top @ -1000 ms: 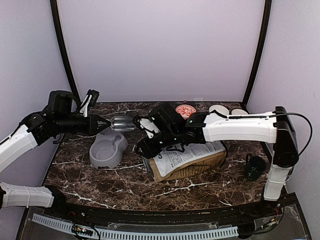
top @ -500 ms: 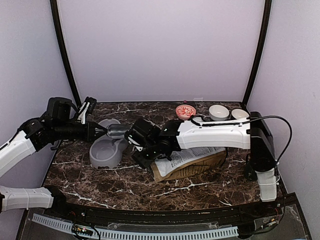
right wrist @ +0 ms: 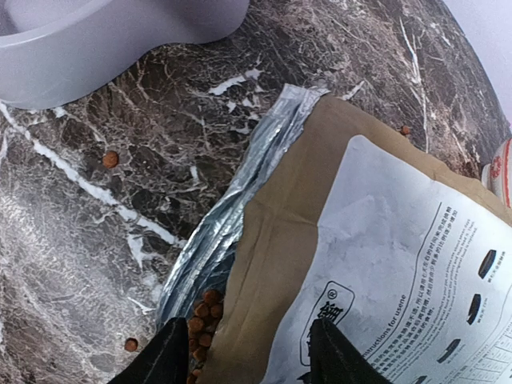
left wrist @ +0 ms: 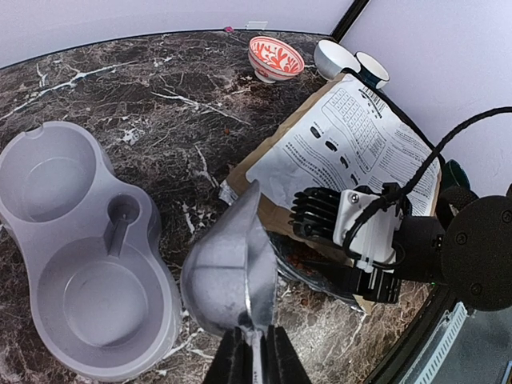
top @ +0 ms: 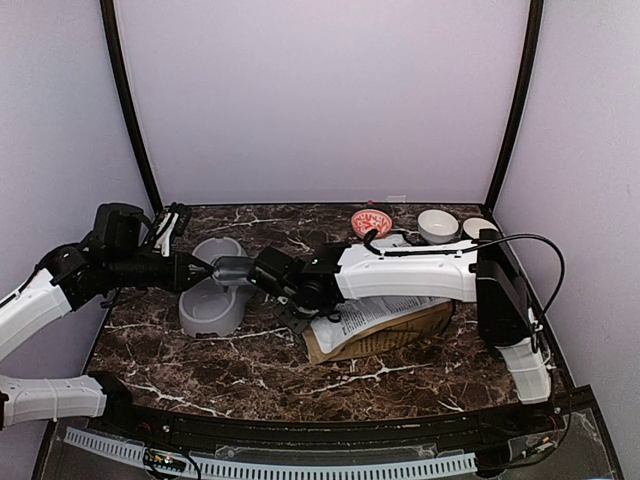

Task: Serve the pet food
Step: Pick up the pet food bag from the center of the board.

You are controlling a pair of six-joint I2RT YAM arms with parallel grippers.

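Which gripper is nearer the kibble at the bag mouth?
Right. The right gripper hangs over the kibble at the open end of the bag; the left gripper, holding the scoop, is off by the grey bowl.

The right gripper (right wrist: 250,360), fingers spread, straddles the bag (right wrist: 384,240) mouth; pet food (right wrist: 205,314) heaps between its fingers. To the left of the bag on the worktop (right wrist: 96,240) sits the grey bowl (right wrist: 160,32).
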